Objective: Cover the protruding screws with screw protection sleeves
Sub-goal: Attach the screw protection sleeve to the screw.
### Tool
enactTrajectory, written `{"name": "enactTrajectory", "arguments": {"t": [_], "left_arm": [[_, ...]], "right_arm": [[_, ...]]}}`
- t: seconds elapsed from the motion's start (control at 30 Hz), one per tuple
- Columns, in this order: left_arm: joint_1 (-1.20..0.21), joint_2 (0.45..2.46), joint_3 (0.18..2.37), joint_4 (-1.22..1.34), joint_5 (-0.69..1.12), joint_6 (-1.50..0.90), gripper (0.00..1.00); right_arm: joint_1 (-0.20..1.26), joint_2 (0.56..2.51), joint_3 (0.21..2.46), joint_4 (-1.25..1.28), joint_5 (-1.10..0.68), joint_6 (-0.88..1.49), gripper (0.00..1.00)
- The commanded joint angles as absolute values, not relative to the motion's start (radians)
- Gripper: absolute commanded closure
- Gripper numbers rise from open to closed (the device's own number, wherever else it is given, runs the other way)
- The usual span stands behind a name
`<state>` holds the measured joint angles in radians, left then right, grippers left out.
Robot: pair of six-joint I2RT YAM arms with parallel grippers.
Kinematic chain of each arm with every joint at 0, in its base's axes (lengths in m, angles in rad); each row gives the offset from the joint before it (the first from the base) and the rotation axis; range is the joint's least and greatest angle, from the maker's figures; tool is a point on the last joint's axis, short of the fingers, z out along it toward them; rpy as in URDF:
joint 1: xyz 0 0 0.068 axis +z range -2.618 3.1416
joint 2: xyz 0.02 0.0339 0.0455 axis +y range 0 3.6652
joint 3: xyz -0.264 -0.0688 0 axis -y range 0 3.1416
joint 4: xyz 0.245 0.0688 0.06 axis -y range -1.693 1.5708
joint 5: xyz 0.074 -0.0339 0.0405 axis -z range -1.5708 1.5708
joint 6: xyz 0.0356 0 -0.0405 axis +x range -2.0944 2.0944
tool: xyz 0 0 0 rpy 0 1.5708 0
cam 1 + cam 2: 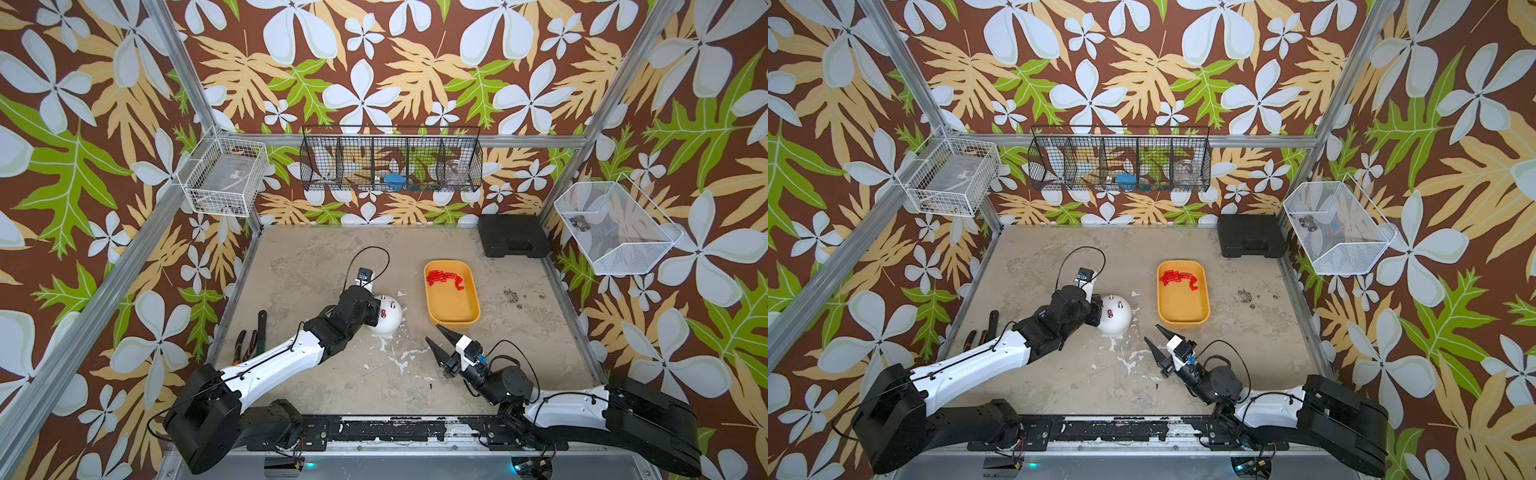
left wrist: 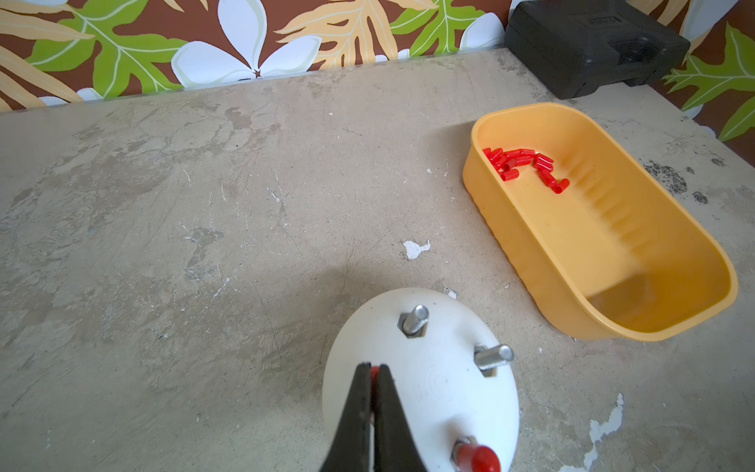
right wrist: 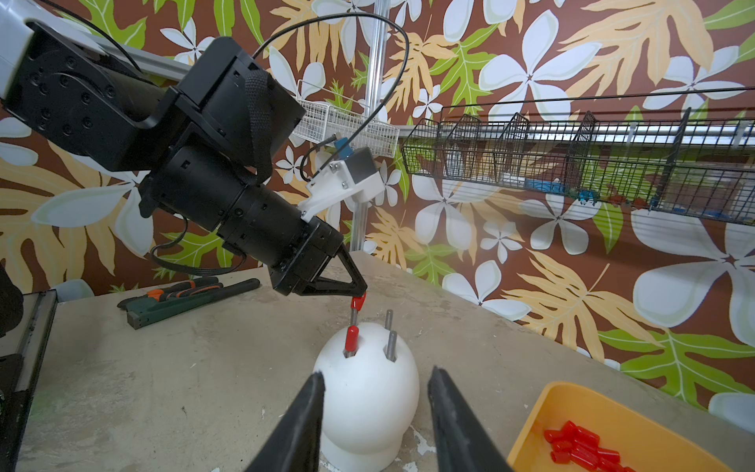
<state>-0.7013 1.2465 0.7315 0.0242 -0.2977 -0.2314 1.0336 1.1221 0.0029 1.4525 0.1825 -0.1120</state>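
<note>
A white dome [image 2: 429, 388] stands mid-table, also seen in both top views [image 1: 392, 318] [image 1: 1119, 320]. Two of its protruding screws [image 2: 414, 321] [image 2: 492, 355] are bare, and one carries a red sleeve [image 2: 476, 457]. My left gripper [image 2: 371, 367] is shut on a screw protection sleeve [image 3: 358, 302], which hangs just above another screw [image 3: 353, 318]. More red sleeves [image 1: 444, 279] lie in the orange-yellow tray [image 1: 453, 322]. My right gripper [image 1: 433, 333] [image 3: 376, 375] stands open and empty, near the tray and apart from the dome.
A black case [image 1: 513, 236] sits in the far right corner. Pliers and a dark tool [image 1: 249, 340] lie by the left edge. Wire baskets [image 1: 390, 164] hang on the walls above the table. The tray [image 1: 1183, 322] lies right of the dome.
</note>
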Motion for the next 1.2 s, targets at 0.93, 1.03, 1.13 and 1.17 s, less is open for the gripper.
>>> {"name": "enactTrajectory", "arguments": {"t": [0.93,1.03,1.13,1.17], "left_arm": [[-0.755,1.220,0.665,0.045,-0.333,-0.205,1.00],[-0.773,1.218,0.663,0.044,-0.351,-0.191,1.00],[-0.775,1.218,0.655,0.045,-0.358,-0.191,1.00],[-0.778,1.214,0.651,0.046,-0.359,-0.194,1.00]], "right_arm": [[1.033,1.117,-0.007,1.484,0.201,-0.112,0.55],[1.034,1.117,-0.007,1.486,0.206,-0.114,0.55],[1.033,1.114,-0.008,1.483,0.207,-0.115,0.55],[1.034,1.113,-0.008,1.482,0.209,-0.117,0.55]]}}
